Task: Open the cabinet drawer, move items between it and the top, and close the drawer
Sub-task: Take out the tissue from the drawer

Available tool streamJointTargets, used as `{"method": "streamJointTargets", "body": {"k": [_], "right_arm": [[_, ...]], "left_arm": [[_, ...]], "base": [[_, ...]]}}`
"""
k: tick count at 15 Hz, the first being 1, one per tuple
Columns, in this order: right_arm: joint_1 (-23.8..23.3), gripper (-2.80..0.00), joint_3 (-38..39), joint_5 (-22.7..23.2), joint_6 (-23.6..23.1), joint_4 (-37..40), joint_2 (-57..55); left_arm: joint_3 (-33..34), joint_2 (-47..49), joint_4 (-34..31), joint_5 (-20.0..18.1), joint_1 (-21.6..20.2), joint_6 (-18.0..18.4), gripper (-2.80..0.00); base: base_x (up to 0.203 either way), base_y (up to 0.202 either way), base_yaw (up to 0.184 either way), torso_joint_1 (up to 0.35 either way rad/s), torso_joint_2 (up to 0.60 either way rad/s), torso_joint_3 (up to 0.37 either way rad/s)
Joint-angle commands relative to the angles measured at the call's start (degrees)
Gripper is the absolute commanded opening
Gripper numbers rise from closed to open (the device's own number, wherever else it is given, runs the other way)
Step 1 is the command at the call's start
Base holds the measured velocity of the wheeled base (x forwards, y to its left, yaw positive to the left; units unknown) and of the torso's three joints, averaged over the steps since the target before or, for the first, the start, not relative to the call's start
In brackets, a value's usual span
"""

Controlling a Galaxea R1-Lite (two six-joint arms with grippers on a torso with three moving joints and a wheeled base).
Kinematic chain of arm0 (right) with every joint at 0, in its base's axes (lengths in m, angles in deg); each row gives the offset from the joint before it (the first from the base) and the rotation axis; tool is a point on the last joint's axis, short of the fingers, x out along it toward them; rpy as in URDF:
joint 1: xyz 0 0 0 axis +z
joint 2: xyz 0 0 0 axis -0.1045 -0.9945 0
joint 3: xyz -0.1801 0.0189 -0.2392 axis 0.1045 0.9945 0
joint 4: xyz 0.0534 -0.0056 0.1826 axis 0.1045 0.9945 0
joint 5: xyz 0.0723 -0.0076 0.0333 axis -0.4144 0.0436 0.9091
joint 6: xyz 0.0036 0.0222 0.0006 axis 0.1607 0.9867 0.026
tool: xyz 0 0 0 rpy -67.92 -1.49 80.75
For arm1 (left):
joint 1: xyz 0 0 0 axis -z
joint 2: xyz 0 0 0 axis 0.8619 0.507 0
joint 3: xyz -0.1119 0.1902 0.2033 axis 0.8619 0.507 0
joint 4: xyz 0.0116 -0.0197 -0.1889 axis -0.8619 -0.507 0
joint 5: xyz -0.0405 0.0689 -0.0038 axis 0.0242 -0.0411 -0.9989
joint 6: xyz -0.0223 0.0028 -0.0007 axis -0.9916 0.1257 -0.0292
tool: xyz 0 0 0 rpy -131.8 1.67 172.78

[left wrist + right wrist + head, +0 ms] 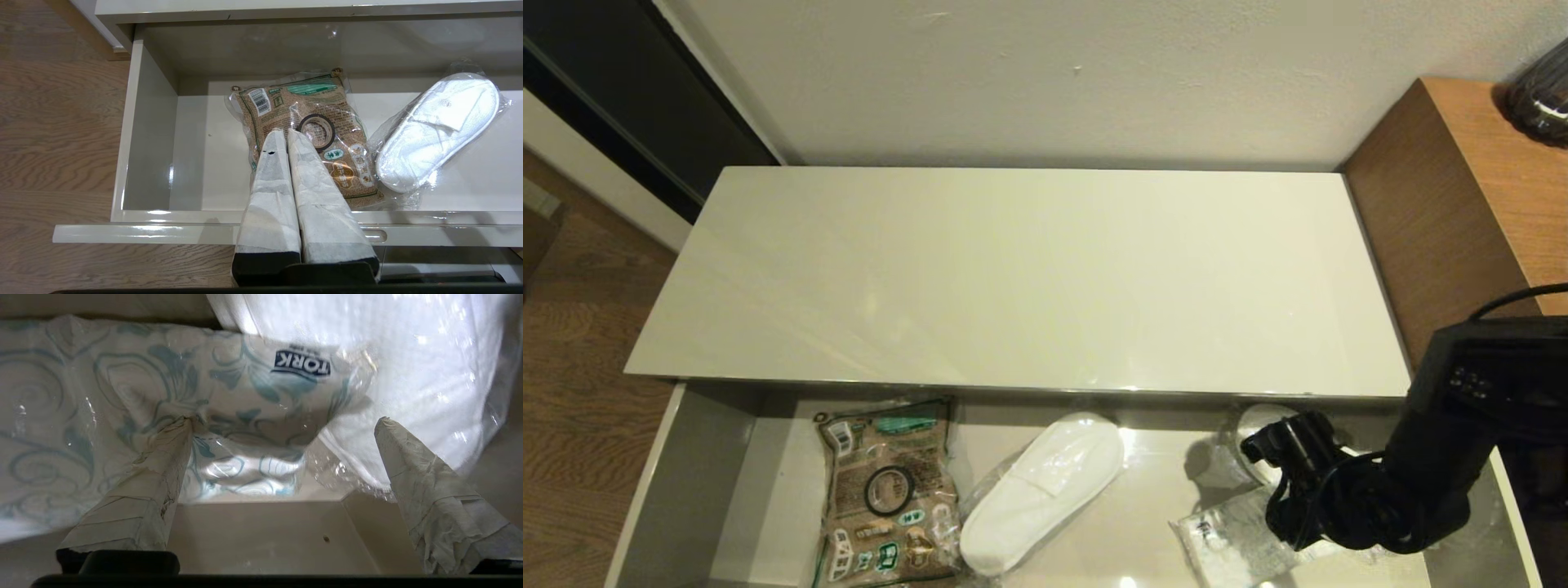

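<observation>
The cabinet drawer [686,490] stands pulled out below the bare glossy top [1013,278]. A wrapped white slipper [1045,490] lies mid-drawer. The tissue pack [1225,547] lies at the drawer's right, partly under my right arm [1347,498]. In the right wrist view my right gripper [282,422] is open low in the drawer. One fingertip [179,428] rests against the patterned tissue pack [122,388]. The other stands before a second wrapped slipper [408,355]. My left gripper [286,132] is shut and empty, hovering over the drawer's front edge [163,234].
A brown printed bag with a black ring [890,490] lies in the drawer's left half, beyond my left fingertips [271,143]. A taller brown wooden unit [1462,204] adjoins the top on the right. Wood floor [572,408] lies to the left.
</observation>
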Motion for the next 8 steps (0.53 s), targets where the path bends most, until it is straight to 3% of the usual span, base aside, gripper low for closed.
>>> {"method": "streamJointTargets", "body": {"k": [1, 8], "right_arm": [[0.0, 0.0, -2.1, 1.7, -1.5, -1.3, -3.5], [0.1, 0.0, -2.4, 5.1, -6.4, -2.1, -2.6]], "left_arm": [[0.0, 0.1, 0.0, 0.0, 0.1, 0.0, -2.8], [0.0, 0.1, 0.0, 0.0, 0.0, 0.0, -2.8]], "base": [[0.0, 0.0, 0.0, 0.0, 0.0, 0.0], [0.0, 0.0, 0.0, 0.0, 0.0, 0.0]]}}
